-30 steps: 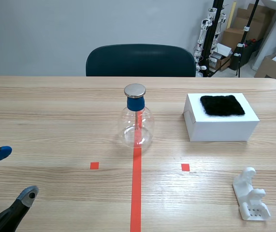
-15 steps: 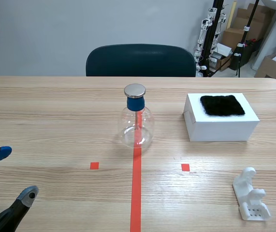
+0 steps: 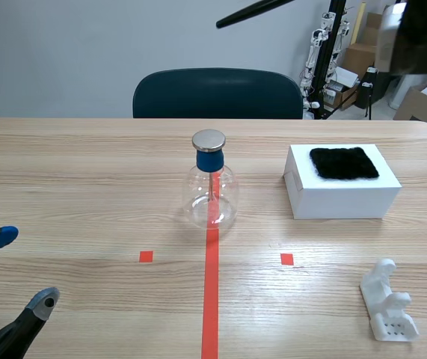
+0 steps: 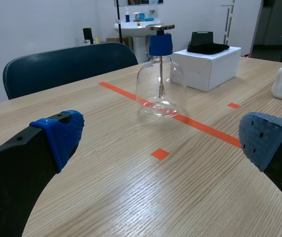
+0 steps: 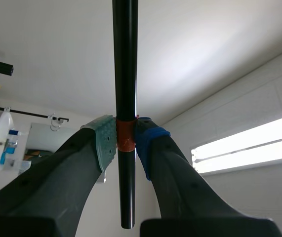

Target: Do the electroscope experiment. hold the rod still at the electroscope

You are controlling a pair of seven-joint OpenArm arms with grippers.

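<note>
The electroscope, a clear glass flask with a blue stopper and round metal disc (image 3: 212,183), stands on the orange-red tape line of the wooden table (image 3: 78,172). At its 3 o'clock sits a white cardboard box (image 3: 342,196) with a black furry cloth (image 3: 343,162) on top. A white plastic stand (image 3: 387,301) lies near its 4 o'clock, and a dark teal chair (image 3: 217,93) is behind it at 12 o'clock. Nothing lies between flask and box.

The long black rod (image 3: 254,10) slants high over the chair, at the flask's 12 to 1 o'clock and well apart from it. The right gripper (image 3: 415,34) is only a dark blur there. The right wrist view alone shows that gripper (image 5: 126,138) clenched on the rod, its pads pressing an orange band (image 5: 125,136), with ceiling behind.

The left gripper (image 3: 22,269) rests low at the flask's 8 o'clock, fingers spread wide and holding nothing. Its own view shows the flask's inner metal stem (image 4: 160,74) straight ahead.
</note>
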